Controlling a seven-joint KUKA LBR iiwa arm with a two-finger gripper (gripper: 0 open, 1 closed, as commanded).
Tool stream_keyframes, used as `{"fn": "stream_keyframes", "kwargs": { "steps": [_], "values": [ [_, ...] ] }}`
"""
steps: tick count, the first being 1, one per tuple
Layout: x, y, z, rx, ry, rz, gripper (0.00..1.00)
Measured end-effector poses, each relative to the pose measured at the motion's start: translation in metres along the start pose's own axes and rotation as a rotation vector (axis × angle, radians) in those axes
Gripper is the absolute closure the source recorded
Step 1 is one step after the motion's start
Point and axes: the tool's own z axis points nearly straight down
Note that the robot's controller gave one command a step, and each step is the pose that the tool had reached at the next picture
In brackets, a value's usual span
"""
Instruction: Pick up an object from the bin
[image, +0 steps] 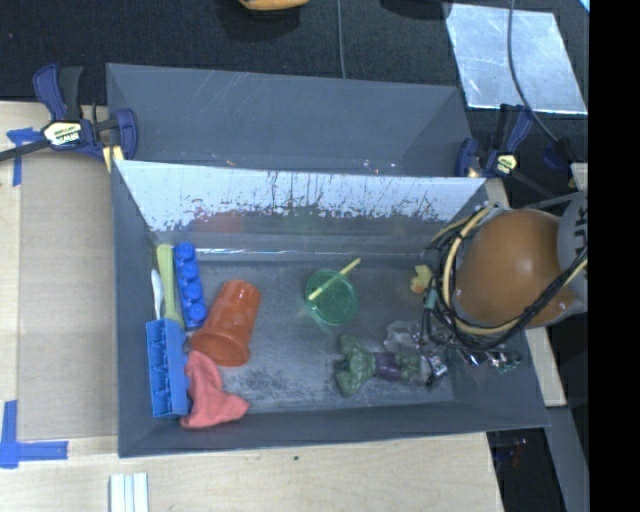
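Observation:
My gripper (432, 352) is low in the bin's right front corner, under the arm's orange dome and its cables. Right at it lies a small grey and purple toy (398, 362), and touching that on the left is a dark green lumpy figure (353, 372). A small yellow thing (420, 280) rests by the right wall just behind the gripper. A green see-through cup (330, 300) with a yellow straw stands in the middle of the bin, apart from the gripper.
On the left side lie an orange cup (228, 322) on its side, a pink cloth (208, 396), a blue studded brick (187, 285), a blue ridged block (165, 368) and a pale yellow-green stick (165, 283).

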Motion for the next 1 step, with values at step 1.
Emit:
{"fn": "stream_keyframes", "kwargs": {
  "steps": [1],
  "values": [
    [0.0063, -0.0010, -0.0217, 0.000, -0.001, 0.010, 1.00]
  ]
}}
